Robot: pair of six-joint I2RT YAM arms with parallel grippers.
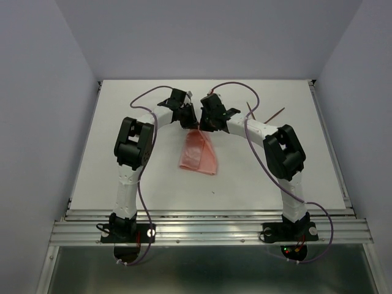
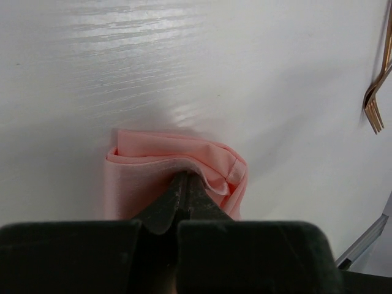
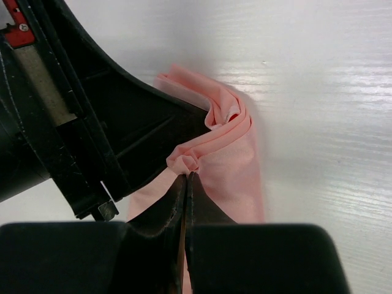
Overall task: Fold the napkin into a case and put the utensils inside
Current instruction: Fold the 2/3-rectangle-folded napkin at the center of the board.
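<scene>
Overhead, one napkin (image 1: 198, 154) lies centrally, its far end hidden beneath the left gripper (image 1: 191, 120) and right gripper (image 1: 204, 124), two utensils (image 1: 275, 114) far right; left wrist, jaws clamped on a napkin fold, one fork (image 2: 373, 110) cut off; right wrist, jaws pinching bunched napkin.

The napkin (image 1: 198, 154) is plain salmon-pink with a faint sheen, paler along its folded edges. The table (image 1: 122, 122) is white, streaked with fine glossy grain lines. The left gripper (image 2: 184, 179) and right gripper (image 3: 186, 177) are matt black. The arms (image 1: 125, 190) are white with black joints and carry purple cables (image 1: 140, 184). The utensils (image 1: 275, 114) are reddish-brown, and the fork (image 2: 373, 101) shines coppery. The walls (image 1: 37, 92) are pale lavender-grey, the rail (image 1: 208, 231) silver.
</scene>
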